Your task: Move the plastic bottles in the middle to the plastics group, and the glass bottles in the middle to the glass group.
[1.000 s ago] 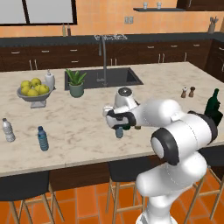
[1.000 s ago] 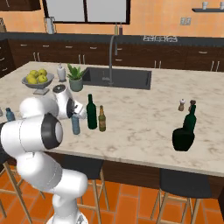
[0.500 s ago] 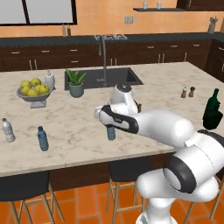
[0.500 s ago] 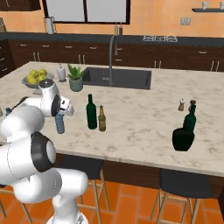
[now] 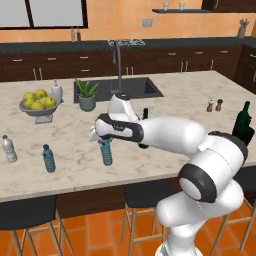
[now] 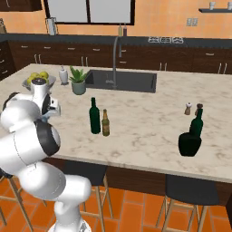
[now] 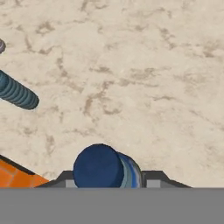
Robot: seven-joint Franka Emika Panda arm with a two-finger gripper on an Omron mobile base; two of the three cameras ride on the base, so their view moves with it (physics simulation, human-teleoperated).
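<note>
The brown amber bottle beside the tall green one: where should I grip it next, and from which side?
Grip the brown amber bottle on its wider lower body, coming level from the front counter edge or its right. It stands upright with a narrow neck, and the tall green bottle crowds its left.

held bottle (image 5: 106,151) right of plastics group (image 5: 48,158), glass bottles (image 6: 94,116) mid-counter (image 6: 145,131)

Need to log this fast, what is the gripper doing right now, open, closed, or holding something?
Gripper: closed on the small blue-capped plastic bottle, carrying it above the counter.
</note>
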